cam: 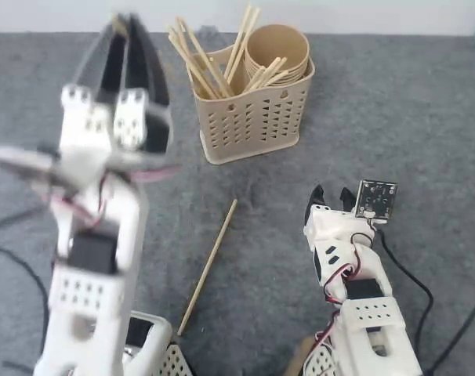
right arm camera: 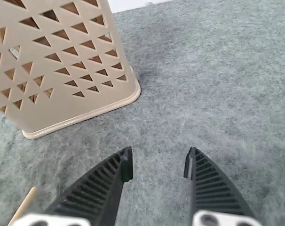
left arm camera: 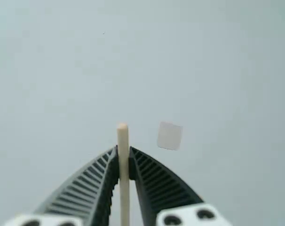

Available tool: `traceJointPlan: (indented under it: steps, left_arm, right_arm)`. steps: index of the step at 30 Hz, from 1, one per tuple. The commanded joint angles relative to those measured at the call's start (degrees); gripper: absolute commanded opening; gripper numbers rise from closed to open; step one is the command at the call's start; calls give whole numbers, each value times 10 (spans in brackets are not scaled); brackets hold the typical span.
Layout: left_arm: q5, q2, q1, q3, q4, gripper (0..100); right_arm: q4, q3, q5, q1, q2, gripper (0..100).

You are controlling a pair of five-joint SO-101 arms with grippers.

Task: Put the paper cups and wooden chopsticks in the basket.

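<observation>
The left arm stands raised over the left side of the grey surface [cam: 426, 117]. The left gripper [cam: 125, 22] [left arm camera: 123, 151] points up and away, towards the far edge. Its fingers [left arm camera: 93, 188] are clamped on a chopstick [left arm camera: 122, 136], which stands straight between them with its blunt end poking just past the tips. Behind it is a plain pale background with a small pale square [left arm camera: 170, 135].

Near the middle, a loose chopstick [cam: 208, 266] [right arm camera: 22, 207] lies flat on the surface. It runs at a slant from beside the left arm's base up towards the basket, apart from both grippers.

The basket [cam: 253, 121] [right arm camera: 86, 110] stands upright at the far middle, its beige walls pierced with small triangular holes. Inside it a cup [cam: 281, 43] sits upright on the right side. Several sticks [cam: 198, 63] lean in a fan on the left side and against the cup, rising above the rim.

At the lower right, the right gripper [cam: 331, 196] [right arm camera: 159, 162] is low over the surface, pointing towards the basket's near right corner. Its fingers [right arm camera: 105, 183] are apart, with bare surface between them.
</observation>
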Motion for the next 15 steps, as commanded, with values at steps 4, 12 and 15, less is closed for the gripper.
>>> traceJointPlan:
  steps: [4, 12, 15]
  left_arm:
    - [-4, 254, -6, -220, -15, 13]
    - [-4, 425, -7, -292, -2, 16]
    - [-5, 442, -7, -295, 35, 52]
  right_arm:
    - [1, -3, 11, 6, -13, 191]
    - [-1, -4, 12, 6, -10, 191]
    - [2, -10, 26, 6, -7, 191]
